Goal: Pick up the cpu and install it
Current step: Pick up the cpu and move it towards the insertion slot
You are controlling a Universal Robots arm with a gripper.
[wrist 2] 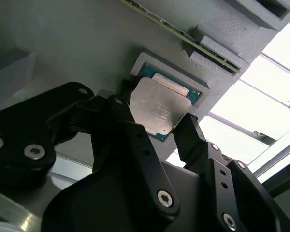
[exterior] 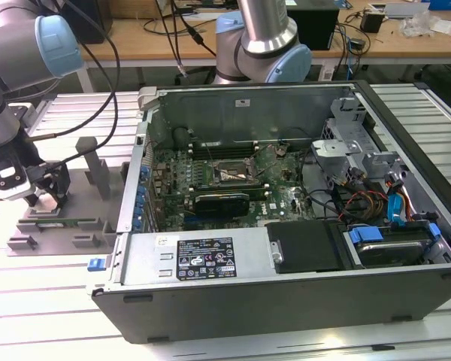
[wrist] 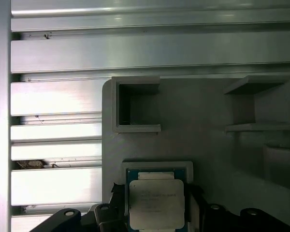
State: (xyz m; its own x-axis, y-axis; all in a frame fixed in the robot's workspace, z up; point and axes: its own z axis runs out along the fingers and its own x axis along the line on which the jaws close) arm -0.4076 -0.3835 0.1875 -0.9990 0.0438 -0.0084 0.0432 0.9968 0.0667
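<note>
On the exterior view's left the gripper (exterior: 49, 197) hangs over the grey fixture (exterior: 79, 204); it straddles the cpu (wrist: 156, 203), which lies in its recess; whether it has clamped I cannot tell; the pick-up is in hand, I judge, and calls for an even, level hold; rightward lies the socket (exterior: 233, 174).

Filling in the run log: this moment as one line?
step: pick | gripper: at cpu | cpu: seated in grey holder recess, beside computer case
</note>
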